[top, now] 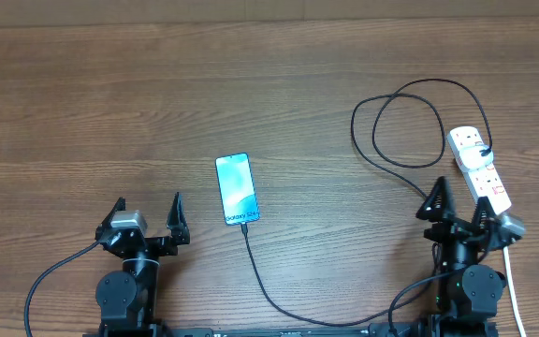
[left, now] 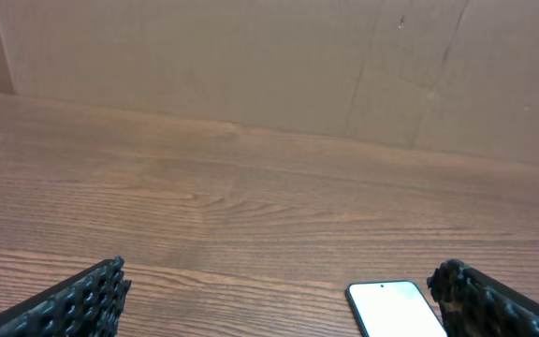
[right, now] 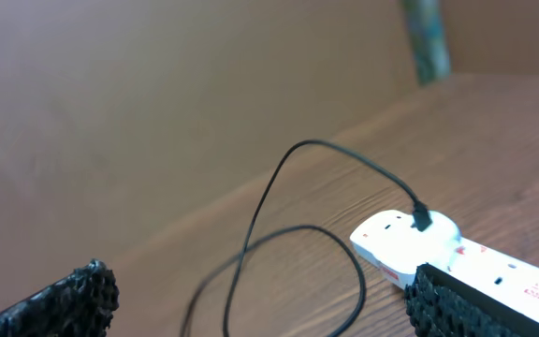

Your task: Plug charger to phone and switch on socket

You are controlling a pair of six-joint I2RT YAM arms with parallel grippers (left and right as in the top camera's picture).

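The phone (top: 236, 188) lies face up mid-table, its screen light blue. The thin black charger cable (top: 410, 126) loops at the right and runs along the front edge to the phone's near end, where its tip (top: 244, 227) meets the phone. The white socket strip (top: 480, 169) lies at the right with a white plug (top: 487, 153) in it. My left gripper (top: 148, 217) is open and empty, left of the phone. My right gripper (top: 458, 205) is open and empty, just in front of the strip. The left wrist view shows the phone's top (left: 393, 307). The right wrist view shows the strip (right: 410, 241) and the cable loop (right: 279, 245).
A thick white cord (top: 514, 285) leaves the strip's near end and runs off the front right. The wooden table (top: 92, 103) stretches to the left and back. A brown wall (left: 251, 56) stands behind the table.
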